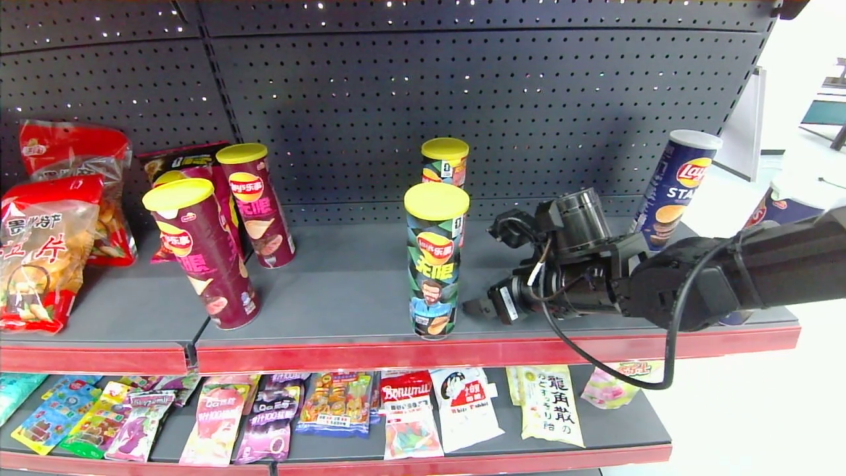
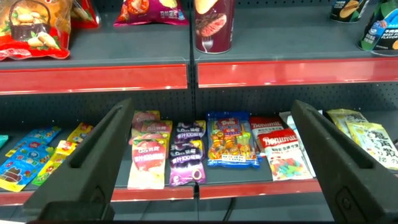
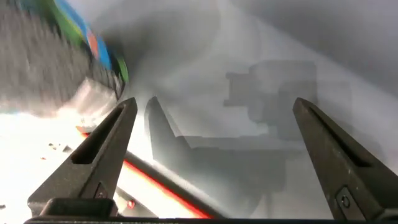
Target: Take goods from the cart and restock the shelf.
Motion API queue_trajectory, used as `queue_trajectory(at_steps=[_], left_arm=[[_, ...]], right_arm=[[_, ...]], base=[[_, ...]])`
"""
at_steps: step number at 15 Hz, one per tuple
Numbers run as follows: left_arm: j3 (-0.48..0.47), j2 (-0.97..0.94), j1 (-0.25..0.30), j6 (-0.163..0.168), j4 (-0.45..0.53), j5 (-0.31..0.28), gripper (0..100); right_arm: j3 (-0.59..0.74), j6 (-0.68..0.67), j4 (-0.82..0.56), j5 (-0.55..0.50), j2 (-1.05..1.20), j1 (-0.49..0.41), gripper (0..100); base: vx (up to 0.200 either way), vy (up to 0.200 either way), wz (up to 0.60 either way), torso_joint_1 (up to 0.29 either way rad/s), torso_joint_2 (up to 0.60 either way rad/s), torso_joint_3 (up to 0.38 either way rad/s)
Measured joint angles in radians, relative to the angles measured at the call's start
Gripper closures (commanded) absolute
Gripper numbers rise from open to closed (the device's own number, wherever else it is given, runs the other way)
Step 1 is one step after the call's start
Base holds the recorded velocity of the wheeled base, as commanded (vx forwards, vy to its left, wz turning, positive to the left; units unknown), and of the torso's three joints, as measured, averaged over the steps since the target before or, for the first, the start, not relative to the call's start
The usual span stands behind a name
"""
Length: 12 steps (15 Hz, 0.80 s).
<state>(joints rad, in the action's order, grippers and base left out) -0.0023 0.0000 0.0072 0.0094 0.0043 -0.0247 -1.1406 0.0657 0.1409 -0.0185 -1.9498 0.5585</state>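
Grey shelving with red front edges: before the lower shelf [image 1: 595, 423] of sachets [image 2: 233, 140] the left hand [image 2: 211, 109] hangs spread wide, empty. At the upper shelf's [image 1: 344, 291] front edge a green chip can [image 1: 434, 264] stands upright, the right hand [image 1: 492, 268] just beside it, fingers spread, holding nothing. Farther back stand a second green can [image 1: 445, 162] and, toward the right end, a blue can [image 1: 677, 188]

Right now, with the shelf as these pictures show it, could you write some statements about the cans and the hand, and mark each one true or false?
1. The right hand is open and holds nothing. True.
2. The front green can lies on its side. False: it stands upright.
3. The blue can has a yellow lid. False: its lid is white.
4. Flat packets lie on the lower shelf. True.
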Motion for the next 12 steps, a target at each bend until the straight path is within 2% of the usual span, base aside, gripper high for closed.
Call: queue_trajectory(at_steps=[4, 8, 12], left_arm=[[0.000, 0.000, 0.000, 0.000, 0.000, 0.000, 0], [0.000, 0.000, 0.000, 0.000, 0.000, 0.000, 0], [0.000, 0.000, 0.000, 0.000, 0.000, 0.000, 0]], right_arm=[[0.119, -0.001, -0.003, -0.003, 0.148, -0.023, 0], [0.263, -0.011, -0.004, -0.017, 0.432, -0.029, 0], [0.501, 0.055, -0.010, -0.068, 0.759, -0.040, 0]], base=[[0.000, 0.000, 0.00, 0.000, 0.00, 0.000], [0.000, 0.000, 0.00, 0.000, 0.00, 0.000], [0.000, 0.000, 0.00, 0.000, 0.00, 0.000]])
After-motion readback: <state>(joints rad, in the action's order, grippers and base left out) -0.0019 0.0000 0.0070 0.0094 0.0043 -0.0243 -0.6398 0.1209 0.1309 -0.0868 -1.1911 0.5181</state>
